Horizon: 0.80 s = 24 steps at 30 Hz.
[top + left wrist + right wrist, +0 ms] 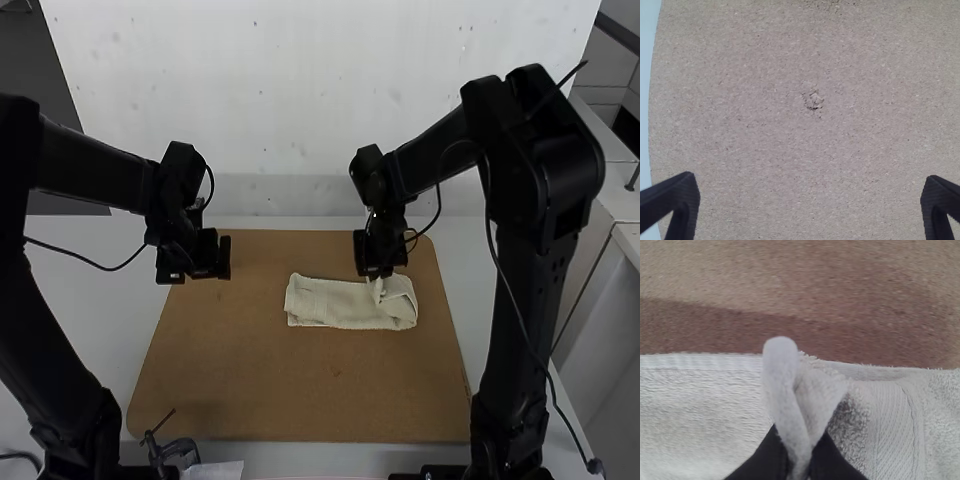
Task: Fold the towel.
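The cream towel (340, 303) lies as a narrow folded strip on the brown board, right of its middle, with its right part raised and layered. My right gripper (380, 276) is above that right part. In the right wrist view the right gripper (799, 471) is shut on a pinched, upstanding bit of the towel (695, 410), and a ribbed band lies beside it. My left gripper (205, 278) stands over the board's far left part, apart from the towel. The left wrist view has the left gripper (810, 200) open, its fingers wide apart over bare board.
The brown board (250, 380) covers the middle of the white table (60, 270). A small dark clamp-like item (175, 452) is at the near left edge, beside a pale sheet (215, 470). A white wall (310, 110) rises behind the table.
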Each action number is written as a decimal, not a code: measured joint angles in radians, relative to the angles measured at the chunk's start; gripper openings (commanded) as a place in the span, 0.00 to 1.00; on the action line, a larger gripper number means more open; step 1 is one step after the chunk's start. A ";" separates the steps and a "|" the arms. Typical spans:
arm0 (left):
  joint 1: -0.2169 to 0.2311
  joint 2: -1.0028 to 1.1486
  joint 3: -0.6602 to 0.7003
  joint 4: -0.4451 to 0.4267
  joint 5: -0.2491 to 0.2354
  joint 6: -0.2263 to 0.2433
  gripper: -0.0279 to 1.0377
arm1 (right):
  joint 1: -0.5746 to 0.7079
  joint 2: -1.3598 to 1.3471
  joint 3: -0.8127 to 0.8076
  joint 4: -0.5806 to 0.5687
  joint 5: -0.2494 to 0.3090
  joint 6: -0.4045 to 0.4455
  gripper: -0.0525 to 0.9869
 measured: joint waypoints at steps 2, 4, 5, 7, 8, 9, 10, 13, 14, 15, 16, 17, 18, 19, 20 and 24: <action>0.009 0.000 -0.008 0.000 0.000 0.000 0.96 | 0.045 0.037 0.047 -0.022 0.013 0.023 0.06; 0.018 0.000 -0.011 -0.001 0.000 0.000 0.96 | 0.090 0.077 0.090 -0.034 0.022 0.044 0.06; 0.021 0.000 -0.011 0.000 0.000 0.001 0.96 | 0.105 0.090 0.106 -0.041 0.026 0.055 0.06; 0.029 -0.002 -0.011 0.000 0.000 0.005 0.96 | 0.132 0.116 0.146 -0.057 0.034 0.070 0.06; 0.034 -0.005 -0.011 0.000 0.000 0.007 0.96 | 0.144 0.127 0.167 -0.068 0.037 0.075 0.06; 0.037 -0.009 -0.011 0.000 0.000 0.008 0.96 | 0.156 0.140 0.190 -0.078 0.043 0.081 0.06; 0.040 -0.016 -0.011 0.000 0.000 0.010 0.96 | 0.166 0.151 0.210 -0.089 0.049 0.088 0.06; 0.043 -0.031 -0.011 0.001 0.000 0.014 0.95 | 0.196 0.190 0.277 -0.109 0.060 0.103 0.06; 0.043 -0.032 -0.011 0.003 0.000 0.015 0.95 | 0.207 0.202 0.298 -0.119 0.061 0.109 0.07; 0.043 -0.032 -0.013 0.009 0.000 0.015 0.95 | 0.215 0.212 0.321 -0.127 0.063 0.113 0.07; 0.043 -0.032 -0.017 0.015 0.000 0.015 0.95 | 0.223 0.225 0.337 -0.134 0.064 0.116 0.07; 0.043 -0.032 -0.023 0.016 0.000 0.015 0.95 | 0.230 0.233 0.355 -0.140 0.067 0.119 0.06; 0.043 -0.032 -0.029 0.016 0.000 0.015 0.95 | 0.241 0.249 0.377 -0.153 0.067 0.124 0.06; 0.043 -0.032 -0.034 0.015 0.000 0.015 0.95 | 0.248 0.259 0.393 -0.164 0.068 0.129 0.07; 0.043 -0.032 -0.037 0.015 0.000 0.016 0.95 | 0.256 0.272 0.409 -0.173 0.068 0.134 0.07; 0.053 -0.032 -0.040 0.018 0.000 0.019 0.95 | 0.281 0.304 0.439 -0.179 0.071 0.146 0.08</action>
